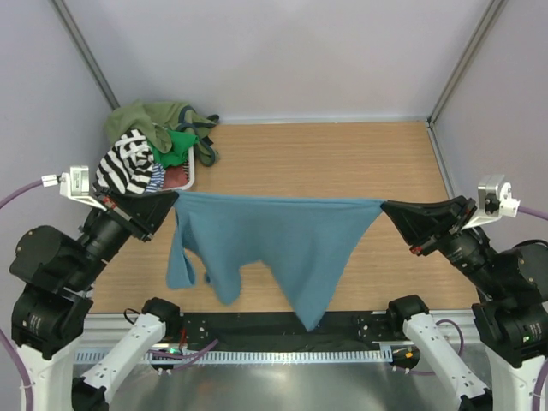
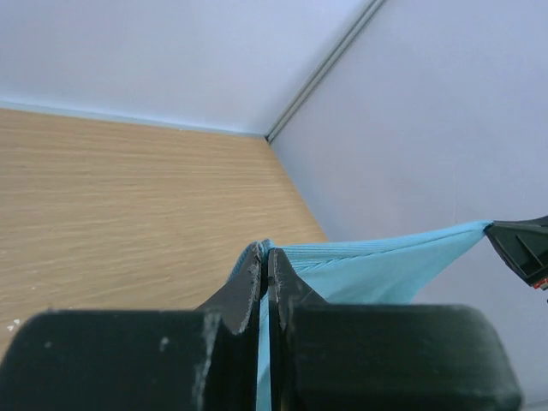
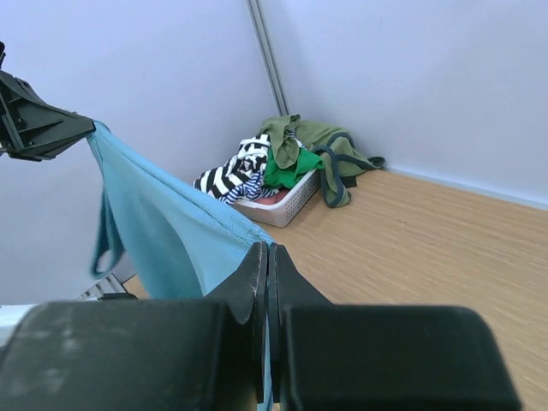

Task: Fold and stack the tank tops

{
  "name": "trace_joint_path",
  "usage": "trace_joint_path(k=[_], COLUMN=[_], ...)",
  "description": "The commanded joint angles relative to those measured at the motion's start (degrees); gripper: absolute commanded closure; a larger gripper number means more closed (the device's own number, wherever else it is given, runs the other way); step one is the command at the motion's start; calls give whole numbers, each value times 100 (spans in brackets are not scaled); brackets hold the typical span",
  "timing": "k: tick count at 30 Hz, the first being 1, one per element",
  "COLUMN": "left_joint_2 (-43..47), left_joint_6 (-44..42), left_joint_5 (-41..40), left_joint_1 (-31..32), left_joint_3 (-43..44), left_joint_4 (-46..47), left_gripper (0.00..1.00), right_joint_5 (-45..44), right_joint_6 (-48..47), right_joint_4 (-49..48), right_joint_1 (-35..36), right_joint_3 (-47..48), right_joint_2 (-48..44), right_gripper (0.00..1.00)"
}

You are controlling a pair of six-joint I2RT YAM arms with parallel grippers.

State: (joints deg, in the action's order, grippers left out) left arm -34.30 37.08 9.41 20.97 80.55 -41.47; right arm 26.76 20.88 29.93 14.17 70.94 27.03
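Observation:
The teal-blue tank top [image 1: 274, 240] hangs stretched in the air between my two grippers, its top edge taut and its lower part drooping toward the near table edge. My left gripper [image 1: 171, 199] is shut on its left corner, seen close in the left wrist view [image 2: 265, 257]. My right gripper [image 1: 385, 205] is shut on its right corner, seen close in the right wrist view [image 3: 267, 255]. The teal cloth [image 3: 163, 231] runs from there to the left gripper [image 3: 81, 128]. The black-and-white striped tank top [image 1: 127, 163] lies on the heap at the back left.
A white basket [image 1: 184, 178] at the back left holds olive [image 1: 150, 118], green [image 1: 180, 145] and thin-striped tops; it also shows in the right wrist view [image 3: 278, 205]. The wooden table [image 1: 342, 163] lies beneath, with walls at back and sides.

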Motion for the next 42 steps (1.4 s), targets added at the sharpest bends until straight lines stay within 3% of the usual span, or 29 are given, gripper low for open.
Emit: trace_joint_path(k=[1, 7, 12, 17, 20, 23, 26, 31, 38, 42], left_joint_2=[-462, -1499, -2483, -2511, -2345, -1478, -1010, -429, -682, -1462], left_joint_6=[79, 695, 379, 195, 98, 133, 133, 361, 519, 634], left_joint_5=[323, 509, 290, 184, 412, 728, 816, 1010, 1054, 1133], left_joint_1=[-14, -23, -23, -23, -23, -23, -23, -23, -23, -32], left_joint_3=[40, -260, 669, 1532, 1911, 1422, 982, 444, 304, -83], left_joint_4=[420, 1097, 922, 774, 676, 1114, 1326, 1572, 1712, 1915], left_gripper=[100, 100, 100, 100, 100, 100, 100, 100, 100, 100], right_joint_5=[-311, -838, -998, -1015, -718, 141, 329, 513, -73, -767], right_joint_6=[-120, -102, -225, -304, -235, 63, 319, 556, 207, 39], right_joint_4=[232, 338, 469, 654, 558, 76, -312, -102, 486, 838], right_joint_1=[-20, -11, -20, -11, -11, -11, -11, -20, -20, -20], right_joint_3=[271, 631, 1368, 2221, 2276, 1847, 1416, 1388, 1564, 1310], right_joint_2=[574, 1453, 2359, 2650, 2510, 1879, 1456, 1086, 1322, 2023], right_gripper=[99, 99, 99, 99, 99, 99, 99, 99, 99, 99])
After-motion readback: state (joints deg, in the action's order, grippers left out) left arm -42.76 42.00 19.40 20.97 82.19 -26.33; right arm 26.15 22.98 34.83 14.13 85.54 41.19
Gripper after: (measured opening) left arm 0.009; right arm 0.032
